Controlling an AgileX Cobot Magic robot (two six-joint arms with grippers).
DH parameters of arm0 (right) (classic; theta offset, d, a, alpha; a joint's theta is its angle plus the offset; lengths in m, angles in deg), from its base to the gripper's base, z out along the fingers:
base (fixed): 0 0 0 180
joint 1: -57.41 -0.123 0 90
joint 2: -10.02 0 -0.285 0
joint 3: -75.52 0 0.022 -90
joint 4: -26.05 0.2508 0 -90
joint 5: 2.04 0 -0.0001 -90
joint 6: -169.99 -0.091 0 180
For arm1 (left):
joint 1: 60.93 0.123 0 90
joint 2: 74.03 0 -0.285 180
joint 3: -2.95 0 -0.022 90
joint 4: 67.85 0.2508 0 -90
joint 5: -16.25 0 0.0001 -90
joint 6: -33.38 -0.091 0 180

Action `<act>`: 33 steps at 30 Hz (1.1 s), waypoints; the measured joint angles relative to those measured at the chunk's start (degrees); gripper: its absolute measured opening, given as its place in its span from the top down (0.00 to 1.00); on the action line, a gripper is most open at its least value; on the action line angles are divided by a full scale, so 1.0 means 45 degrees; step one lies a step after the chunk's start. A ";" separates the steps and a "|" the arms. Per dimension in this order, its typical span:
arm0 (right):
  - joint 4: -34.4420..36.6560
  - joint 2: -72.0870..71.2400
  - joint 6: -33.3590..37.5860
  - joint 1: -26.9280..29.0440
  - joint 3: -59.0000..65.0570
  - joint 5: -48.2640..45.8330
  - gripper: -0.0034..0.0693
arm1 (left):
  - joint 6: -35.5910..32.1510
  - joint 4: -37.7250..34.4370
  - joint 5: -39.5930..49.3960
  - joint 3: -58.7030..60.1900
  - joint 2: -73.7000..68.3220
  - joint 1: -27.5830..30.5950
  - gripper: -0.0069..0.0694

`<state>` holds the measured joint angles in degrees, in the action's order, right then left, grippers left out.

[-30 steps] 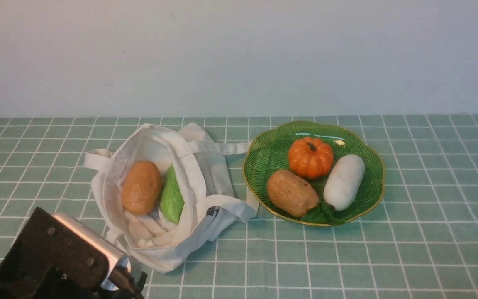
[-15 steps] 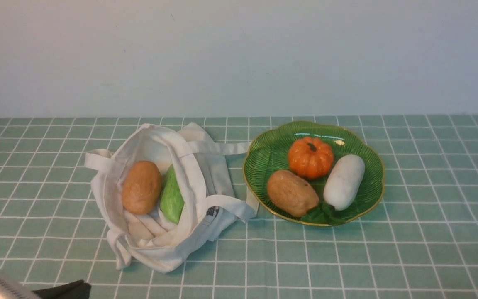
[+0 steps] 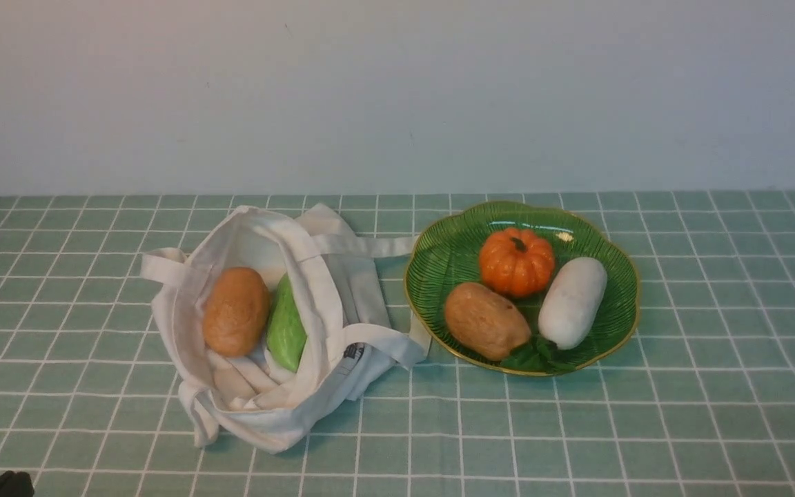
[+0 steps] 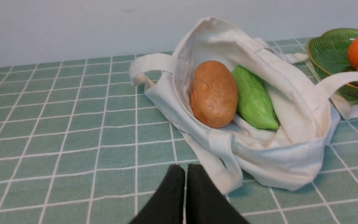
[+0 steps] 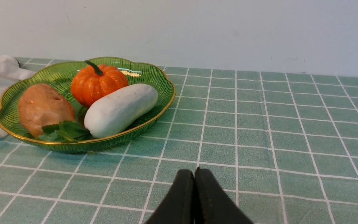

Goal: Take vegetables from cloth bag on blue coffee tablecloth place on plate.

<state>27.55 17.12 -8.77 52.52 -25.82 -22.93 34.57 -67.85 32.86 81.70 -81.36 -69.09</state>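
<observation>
Radish (image 3: 572,302) on plate (image 3: 439,257), well clear of both tools.
Left tool (image 4: 185,169) closed, empty, near cloth bag (image 4: 291,158); right tool (image 5: 194,174) closed, empty, near plate.

White radish (image 3: 572,301) lies in green plate (image 3: 439,259), leaves toward camera. Off-white bag (image 3: 342,304) slumped open beside it on checked cloth (image 3: 715,386).

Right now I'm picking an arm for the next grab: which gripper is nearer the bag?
Left. The left gripper, shut, sits just short of the bag. The right gripper, shut, faces the plate; the bag lies to the left of the plate.
</observation>
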 joint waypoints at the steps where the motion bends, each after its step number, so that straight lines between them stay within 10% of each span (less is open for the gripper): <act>1: 0.0000 0.0000 0.0000 0.0000 0.0000 0.0000 0.97 | -0.0001 0.0000 -0.0025 0.0000 0.0032 0.0066 0.92; 33: 0.0000 0.0000 -0.0013 0.0000 0.0000 0.0000 0.97 | 0.0012 0.0000 0.1024 0.0000 0.0032 0.1260 0.92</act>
<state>27.55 17.12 -8.83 52.52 -25.82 -22.93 34.62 -67.85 37.47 81.70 -81.22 -63.42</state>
